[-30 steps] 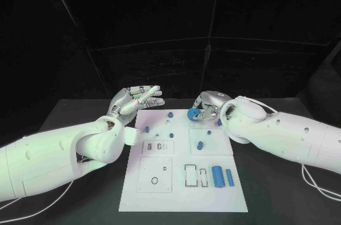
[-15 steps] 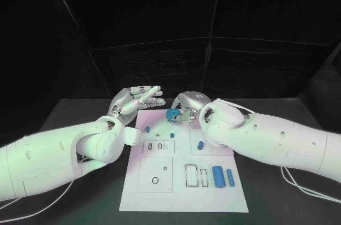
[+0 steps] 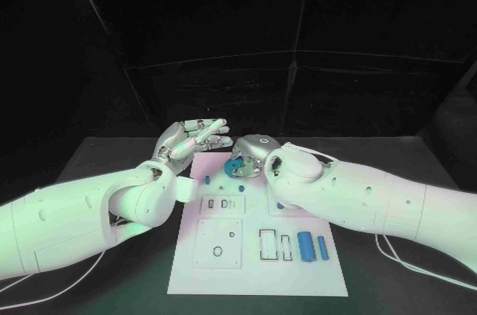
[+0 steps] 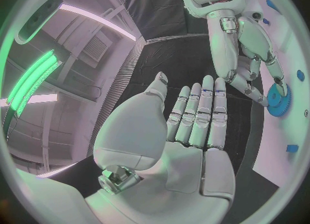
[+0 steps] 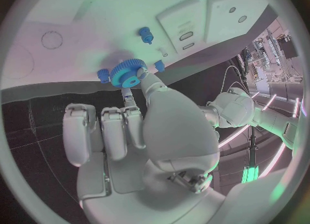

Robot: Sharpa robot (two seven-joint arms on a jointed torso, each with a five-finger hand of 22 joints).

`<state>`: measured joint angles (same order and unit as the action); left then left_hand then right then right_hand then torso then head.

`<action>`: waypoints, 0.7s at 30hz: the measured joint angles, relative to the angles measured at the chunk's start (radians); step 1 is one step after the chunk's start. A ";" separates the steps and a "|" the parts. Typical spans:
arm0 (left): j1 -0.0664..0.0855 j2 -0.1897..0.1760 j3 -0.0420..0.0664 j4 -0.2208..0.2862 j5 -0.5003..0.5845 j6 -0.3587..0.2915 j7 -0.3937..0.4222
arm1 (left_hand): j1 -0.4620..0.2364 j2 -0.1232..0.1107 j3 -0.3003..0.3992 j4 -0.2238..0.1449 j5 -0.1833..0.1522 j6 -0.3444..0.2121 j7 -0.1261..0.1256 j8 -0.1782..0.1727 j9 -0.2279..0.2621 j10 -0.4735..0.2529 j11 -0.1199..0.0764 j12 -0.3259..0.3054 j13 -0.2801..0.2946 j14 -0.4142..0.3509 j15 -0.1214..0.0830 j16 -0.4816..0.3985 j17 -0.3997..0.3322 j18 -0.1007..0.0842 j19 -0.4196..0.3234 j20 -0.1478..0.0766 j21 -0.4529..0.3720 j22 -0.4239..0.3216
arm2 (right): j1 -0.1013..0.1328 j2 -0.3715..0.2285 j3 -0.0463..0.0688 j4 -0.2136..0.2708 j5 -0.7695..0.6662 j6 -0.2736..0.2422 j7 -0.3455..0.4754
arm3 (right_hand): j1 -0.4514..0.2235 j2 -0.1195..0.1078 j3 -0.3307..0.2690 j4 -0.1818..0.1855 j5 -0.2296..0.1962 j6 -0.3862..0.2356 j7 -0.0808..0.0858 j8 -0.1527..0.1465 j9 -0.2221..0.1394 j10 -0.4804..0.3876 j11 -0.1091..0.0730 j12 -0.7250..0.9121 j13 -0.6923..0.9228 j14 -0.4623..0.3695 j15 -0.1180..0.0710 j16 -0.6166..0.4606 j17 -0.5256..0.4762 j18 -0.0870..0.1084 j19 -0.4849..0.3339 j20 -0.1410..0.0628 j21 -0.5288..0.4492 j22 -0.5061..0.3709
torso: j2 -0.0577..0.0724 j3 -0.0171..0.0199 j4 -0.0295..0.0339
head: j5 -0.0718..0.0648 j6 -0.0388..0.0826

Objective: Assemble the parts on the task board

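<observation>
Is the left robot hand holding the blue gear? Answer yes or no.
No. The left robot hand is open and holds nothing; the right robot hand pinches the blue gear.

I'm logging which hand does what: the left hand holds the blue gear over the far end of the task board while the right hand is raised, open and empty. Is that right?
Not quite: the hands are swapped. The right hand holds the blue gear over the far end of the task board; the right wrist view shows it pinched at the fingertips. The left hand is the one raised, open and empty.
</observation>
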<state>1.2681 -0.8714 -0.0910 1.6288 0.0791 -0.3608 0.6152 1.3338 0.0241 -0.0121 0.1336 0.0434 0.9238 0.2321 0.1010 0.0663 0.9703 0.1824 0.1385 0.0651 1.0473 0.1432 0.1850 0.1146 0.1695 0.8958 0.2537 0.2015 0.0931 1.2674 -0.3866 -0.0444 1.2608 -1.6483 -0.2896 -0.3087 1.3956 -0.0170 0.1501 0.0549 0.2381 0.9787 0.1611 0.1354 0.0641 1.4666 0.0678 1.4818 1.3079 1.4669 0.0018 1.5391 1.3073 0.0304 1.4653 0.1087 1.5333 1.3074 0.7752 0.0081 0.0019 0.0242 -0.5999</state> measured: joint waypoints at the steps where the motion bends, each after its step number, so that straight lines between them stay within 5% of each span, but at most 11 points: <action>1: 0.000 0.000 0.000 0.000 0.000 0.000 0.000 | 0.000 0.000 0.000 0.000 0.000 0.000 0.000 0.000 0.000 0.000 0.000 0.000 0.000 0.000 0.000 0.000 0.000 0.000 0.000 0.000 0.000 0.000 | 0.000 0.004 0.000 -0.006 -0.002 0.004 0.000 | 0.000 0.000 0.003 0.002 -0.003 0.000 0.000 0.000 0.000 0.000 0.000 0.000 0.000 0.000 0.000 0.000 0.000 0.000 0.000 0.000 0.000 0.000 | 0.000 0.0000 -0.0003 | 0.000 -0.001; 9: 0.000 0.000 0.000 -0.001 0.000 0.000 0.000 | 0.000 0.000 0.000 0.000 0.000 0.000 0.000 -0.004 0.000 0.000 0.000 -0.004 0.000 0.000 0.000 0.000 0.000 0.000 0.000 0.000 0.000 0.000 | -0.001 0.021 0.000 -0.039 -0.009 0.025 -0.002 | -0.024 -0.024 0.013 0.000 -0.035 0.000 -0.003 -0.020 0.002 0.000 0.000 -0.020 0.000 0.000 0.000 0.000 0.001 0.000 0.000 0.000 0.000 0.000 | 0.000 0.0005 -0.0012 | 0.003 -0.002; 15: 0.000 0.000 0.000 -0.001 0.000 0.000 0.000 | 0.000 0.000 0.000 0.000 0.000 0.000 0.000 -0.004 0.000 0.000 0.000 -0.004 0.000 0.000 0.000 0.000 0.000 0.000 0.000 0.000 0.000 0.000 | -0.002 0.028 -0.001 -0.058 -0.011 0.037 -0.008 | -0.044 -0.044 0.017 0.004 -0.081 -0.065 0.015 -0.062 0.000 -0.011 0.018 -0.046 0.000 -0.001 0.006 0.000 0.001 0.000 0.000 0.008 0.000 0.000 | 0.000 0.0006 -0.0017 | 0.005 -0.003; 21: 0.000 0.000 0.000 -0.002 0.000 0.000 0.000 | 0.000 0.000 0.000 0.000 0.000 0.000 0.000 -0.004 0.000 0.000 0.000 -0.004 0.000 0.000 0.000 0.000 0.000 0.000 0.000 0.000 0.000 0.000 | -0.003 0.031 -0.001 -0.067 -0.014 0.045 -0.015 | -0.071 -0.055 0.006 0.016 -0.093 -0.119 0.024 -0.073 -0.001 -0.020 0.027 -0.053 0.000 0.000 0.014 -0.004 0.001 0.000 0.000 0.015 0.000 0.000 | 0.000 0.0010 -0.0017 | 0.004 -0.003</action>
<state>1.2682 -0.8719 -0.0910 1.6268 0.0791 -0.3607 0.6152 1.3338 0.0240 -0.0121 0.1336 0.0434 0.9238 0.2321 0.0970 0.0663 0.9702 0.1824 0.1348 0.0651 1.0473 0.1432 0.1850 0.1147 0.1693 0.8958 0.2537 0.2015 0.0932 1.2649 -0.3553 -0.0458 1.1934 -1.6625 -0.2450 -0.3240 1.3242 -0.0723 0.1557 0.0706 0.1450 0.8598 0.1848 0.0628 0.0631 1.4470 0.0949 1.4288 1.3079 1.4668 0.0161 1.5355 1.3080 0.0306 1.4655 0.1236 1.5332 1.3074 0.7748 0.0090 0.0002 0.0283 -0.6031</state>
